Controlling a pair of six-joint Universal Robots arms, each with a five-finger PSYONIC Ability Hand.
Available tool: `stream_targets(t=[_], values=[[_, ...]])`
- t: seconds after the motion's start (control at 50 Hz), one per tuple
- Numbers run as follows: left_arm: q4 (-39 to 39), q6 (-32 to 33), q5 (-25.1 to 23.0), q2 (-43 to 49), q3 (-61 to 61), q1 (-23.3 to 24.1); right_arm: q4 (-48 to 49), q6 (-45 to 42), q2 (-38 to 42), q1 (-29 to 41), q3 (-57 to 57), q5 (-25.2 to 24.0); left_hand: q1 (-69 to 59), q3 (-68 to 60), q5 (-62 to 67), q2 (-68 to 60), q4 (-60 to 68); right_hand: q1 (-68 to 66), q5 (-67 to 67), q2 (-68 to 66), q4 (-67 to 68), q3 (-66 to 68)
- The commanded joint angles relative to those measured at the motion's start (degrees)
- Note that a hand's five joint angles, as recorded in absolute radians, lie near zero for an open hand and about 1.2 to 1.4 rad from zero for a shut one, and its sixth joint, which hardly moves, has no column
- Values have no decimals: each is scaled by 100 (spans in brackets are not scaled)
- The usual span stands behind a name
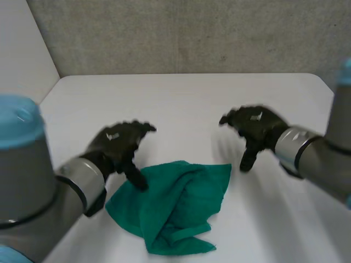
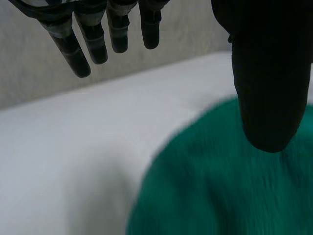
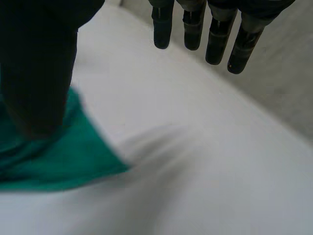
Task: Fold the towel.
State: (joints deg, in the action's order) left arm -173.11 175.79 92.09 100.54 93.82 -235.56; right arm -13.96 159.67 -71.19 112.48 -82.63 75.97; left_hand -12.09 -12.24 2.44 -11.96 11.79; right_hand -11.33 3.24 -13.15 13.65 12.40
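- towel (image 1: 170, 205): green, rumpled, at 6 o'clock on the white table (image 1: 181, 104).
- left hand (image 1: 118, 141): at the towel's 10 o'clock, fingers straight, empty, thumb at the cloth's edge.
- right hand (image 1: 256, 125): at its 2 o'clock, just off the cloth, spread, empty.
- step, as judged: reaching to grasp; next calls for pinching an edge.

White table (image 1: 181, 98) bears a crumpled green towel (image 1: 175, 208).

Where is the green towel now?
In the head view the towel lies crumpled on the white table close to the robot, its left edge under the thumb of the left hand.
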Motion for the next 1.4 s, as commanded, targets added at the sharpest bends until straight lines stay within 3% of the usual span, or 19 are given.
stream_targets(t=[0.02,0.18,0.22,0.24,0.26,0.28,0.32,0.4,0.5,0.52,0.58,0.7,0.74,0.88,1.02,1.16,1.22,1.24,1.4], values=[[-724,8,661,844,347,160,332,1310,843,168,-368,-371,-132,-117,97,-145,162,133,-324,315,-365,-240],[-1102,16,811,1258,286,151,403,2506,1186,414,-271,-995,-2335,-2320,2300,-2349,2365,133,-324,315,-365,-240],[-1443,25,793,1232,216,125,411,2648,1213,485,-209,-1102,-5797,-5782,5762,-5810,5827,-700,509,-518,467,593],[-1541,34,793,1223,172,116,464,2735,1222,546,-122,-1145,-6317,-6302,6282,-6330,6347,-2848,2657,-2666,2616,2741],[-1637,51,785,1205,136,107,577,2814,1222,599,-17,-1154,-6771,-6757,6736,-6785,6802,-6334,6142,-6151,6101,6226],[-1734,86,776,1205,58,98,770,2885,1222,608,123,-1137,-6790,-6776,6755,-6804,6821,-6862,6671,-6680,6630,6755],[-1832,139,767,1188,-31,98,876,2920,1222,591,203,-1128,-6791,-6776,6756,-6804,6821,-6867,6676,-6685,6635,6760],[-2157,947,688,1030,-1119,-86,1281,2947,1099,582,879,-821,-6791,-6776,6756,-6804,6821,-6867,6676,-6685,6635,6760],[-2323,1623,329,872,-2181,-411,1965,2658,318,538,1794,329,-6791,-6776,6756,-6804,6821,-6867,6676,-6685,6635,6760],[-2489,1703,214,793,-2419,-481,1967,2657,316,538,1794,331,-6791,-6776,6756,-6804,6821,-6867,6676,-6685,6635,6760],[-2709,1704,143,713,-2553,-526,3220,2079,-236,538,1629,963,-6791,-6776,6756,-6804,6821,-6867,6676,-6685,6635,6760],[-3238,1695,90,555,-1746,-491,3452,1646,-440,573,1197,788,-6791,-6776,6756,-6804,6821,-6867,6676,-6685,6635,6760],[-3229,1695,81,555,-1579,-473,3208,1393,-449,617,751,465,-6791,-6776,6756,-6804,6821,-6867,6676,-6685,6635,6760],[-3194,1765,90,555,-48,-394,2409,1146,6,599,283,296,-6791,-6776,6756,-6804,6821,-6690,6499,-6508,6458,6583],[-3010,2020,108,274,1146,-368,1731,1110,553,520,501,270,-6791,-6776,6756,-6804,6821,-2286,2095,-2104,2054,2179],[-2315,2108,108,-236,1824,-51,1081,794,1088,599,1151,226,-5010,-4995,4975,-5024,5040,-1156,965,-974,923,1049],[-1833,2143,169,-263,1973,370,930,741,1256,608,1319,199,-1071,-1057,1036,-1085,1102,-803,611,-620,570,695],[-1780,2152,187,-263,1973,371,930,741,1257,608,1320,199,-607,-593,572,-621,638,-801,610,-619,568,694],[-1621,2117,565,-420,1850,221,754,907,1731,783,1434,120,-98,-83,63,-112,128,57,-248,239,-289,-164]])
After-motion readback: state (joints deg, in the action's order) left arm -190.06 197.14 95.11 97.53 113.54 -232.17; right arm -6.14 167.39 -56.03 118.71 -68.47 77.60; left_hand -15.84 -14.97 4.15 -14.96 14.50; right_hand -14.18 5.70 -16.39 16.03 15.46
